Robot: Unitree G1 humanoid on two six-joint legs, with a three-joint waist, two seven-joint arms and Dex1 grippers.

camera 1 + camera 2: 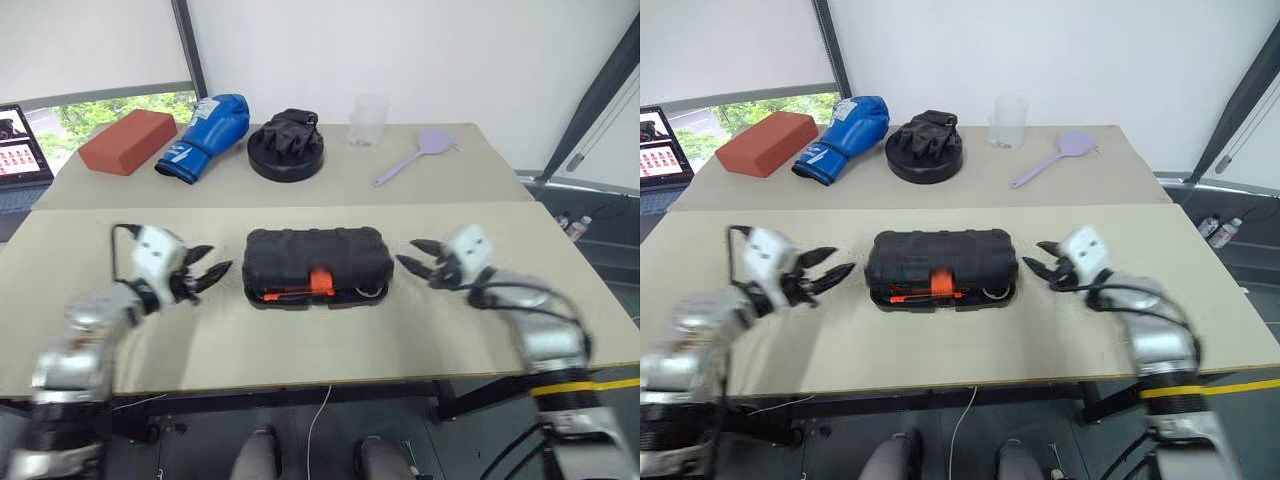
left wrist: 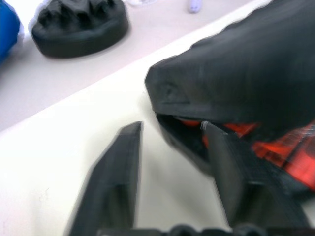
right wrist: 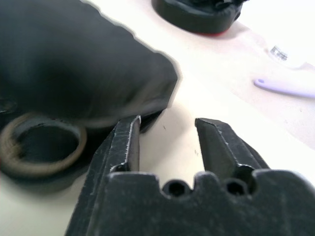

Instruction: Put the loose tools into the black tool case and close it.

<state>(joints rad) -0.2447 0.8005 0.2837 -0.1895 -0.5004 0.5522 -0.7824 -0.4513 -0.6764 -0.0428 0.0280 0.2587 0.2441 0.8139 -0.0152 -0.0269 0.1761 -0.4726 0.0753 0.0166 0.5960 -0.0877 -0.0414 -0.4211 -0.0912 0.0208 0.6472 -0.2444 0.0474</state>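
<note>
Left gripper [image 1: 212, 275] is seen just left of the black tool case [image 1: 318, 260], fingers spread, nothing pinched, not touching it. The case is found mid-table on the near table [image 1: 300, 345], lid lowered but left slightly ajar, orange latch [image 1: 320, 282] at the front, orange tools [image 1: 285, 295] and a tape roll [image 3: 42, 147] glimpsed in the gap. Right gripper [image 1: 415, 258] is held just right of the case, fingers parted, empty. Behind, a red block [image 1: 127, 141], blue boxing glove [image 1: 205, 135], black disc with gloves [image 1: 286, 148], clear cup [image 1: 368, 120] and lilac spatula [image 1: 415, 156] are laid out.
</note>
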